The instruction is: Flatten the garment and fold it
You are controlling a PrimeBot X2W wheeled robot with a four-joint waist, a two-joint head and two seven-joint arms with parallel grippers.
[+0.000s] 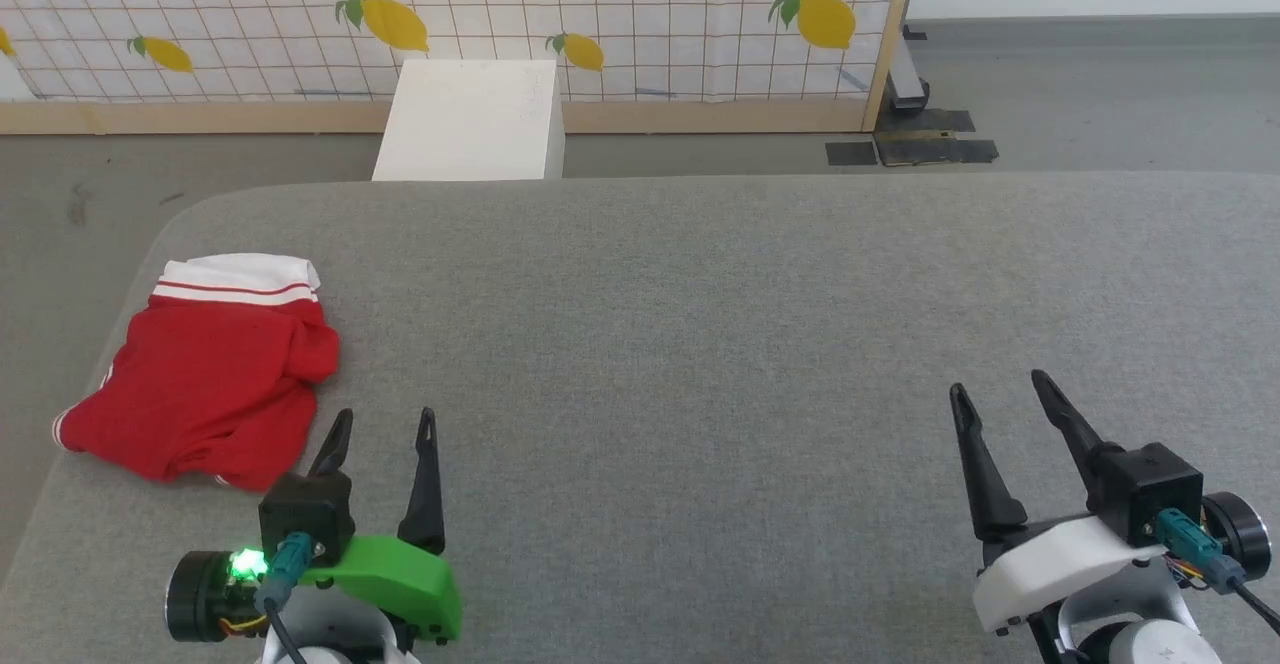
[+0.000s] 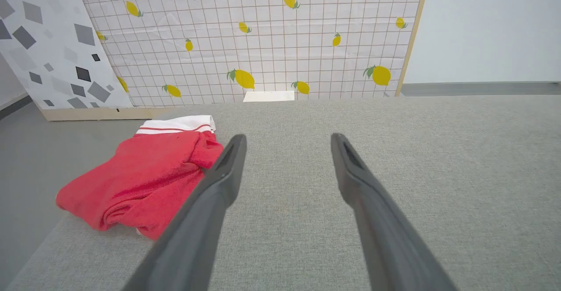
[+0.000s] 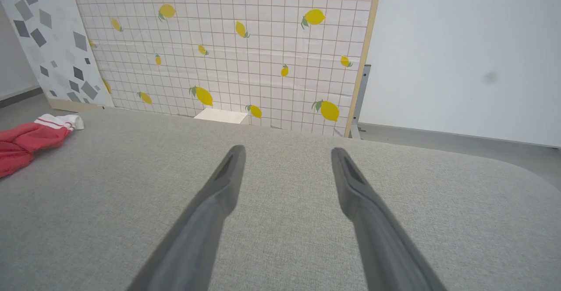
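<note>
The left gripper [image 1: 386, 414] sits at the lower left of the head view. Its two dark fingers [image 1: 425, 484] point up the view, spread apart and holding nothing. Behind them is a green housing [image 1: 400, 569], with a green light [image 1: 245, 564] lit at the wrist. The right gripper [image 1: 998, 382] sits at the lower right on a white housing [image 1: 1060, 554], its fingers leaning slightly left, also spread and empty. In each wrist view that arm's own fingers rise from the bottom edge, tips wide apart.
</note>
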